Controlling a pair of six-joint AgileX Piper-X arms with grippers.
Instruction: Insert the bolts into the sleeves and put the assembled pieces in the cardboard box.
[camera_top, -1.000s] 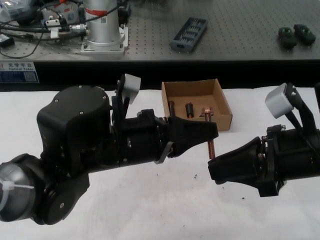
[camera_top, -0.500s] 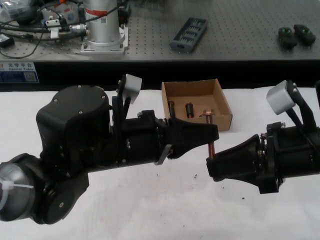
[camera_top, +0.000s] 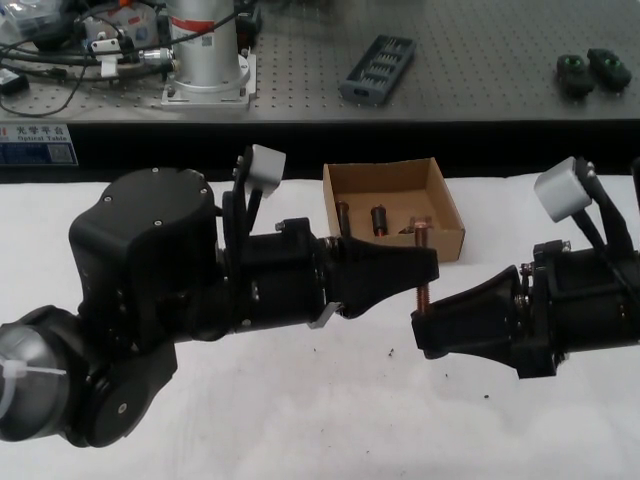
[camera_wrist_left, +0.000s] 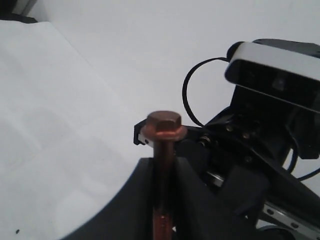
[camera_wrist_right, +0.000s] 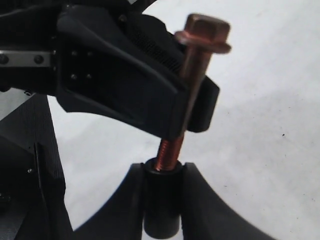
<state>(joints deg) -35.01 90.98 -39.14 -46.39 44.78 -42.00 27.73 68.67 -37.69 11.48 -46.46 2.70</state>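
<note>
**Q:** Which arm carries which part?

**A:** The left gripper (camera_top: 424, 264) has its jaws closed on the shank of the bolt (camera_wrist_right: 196, 65), with the head uppermost. The right gripper (camera_top: 424, 326) has its jaws clamped around the black sleeve (camera_wrist_right: 161, 200), with the bore facing up.

**Q:** What relation governs the coming move?

**A:** The bolt's long axis stands close to upright, directly above the sleeve. Its threaded tip sits at the sleeve's mouth, seemingly just inside. Seating it likely means closing the two parts along that axis, bolt down or sleeve up, while keeping them in line.

**Q:** Where does this take place?

**A:** Both parts are held in the air over the bench (camera_top: 300, 420). The cardboard box (camera_top: 452, 243) lies just beyond the jaws and holds a few pieces (camera_top: 380, 220).
</note>
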